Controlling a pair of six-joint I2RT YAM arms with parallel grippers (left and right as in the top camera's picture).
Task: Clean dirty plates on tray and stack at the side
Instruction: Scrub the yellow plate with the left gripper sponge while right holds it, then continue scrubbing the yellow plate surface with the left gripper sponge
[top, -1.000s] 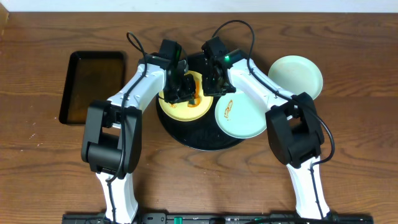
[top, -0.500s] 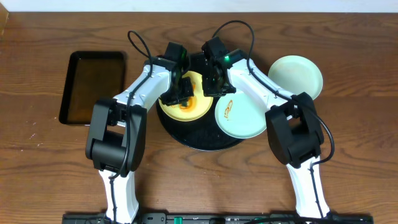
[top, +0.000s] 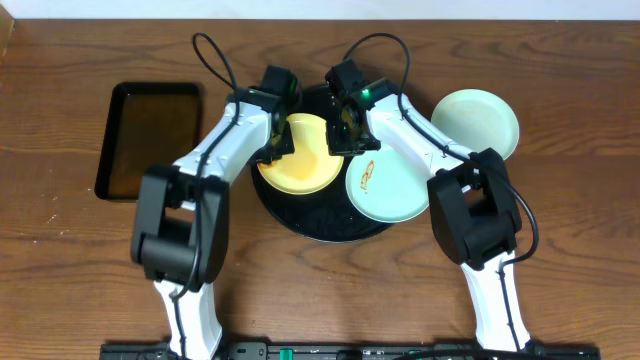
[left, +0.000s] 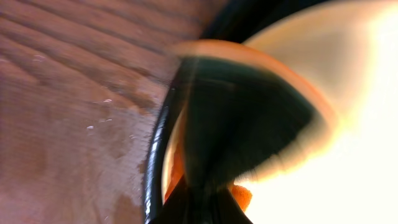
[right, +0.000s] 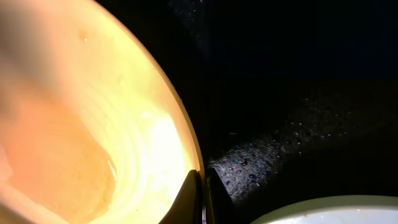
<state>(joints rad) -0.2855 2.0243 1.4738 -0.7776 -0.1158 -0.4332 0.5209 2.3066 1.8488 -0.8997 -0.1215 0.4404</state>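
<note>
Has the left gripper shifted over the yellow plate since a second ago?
Yes. The left gripper has slid from the middle of the yellow plate to its edge, on the side nearer the rectangular tray.

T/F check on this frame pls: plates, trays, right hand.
1. The yellow plate lies on the round tray. True.
2. Both mint plates are on that tray. False: the smeared mint plate is on it, while the other mint plate is on the table beside it.
3. The rectangular tray holds a plate. False: there is no plate in it.
4. The right hand is at the yellow plate's rim. True.
</note>
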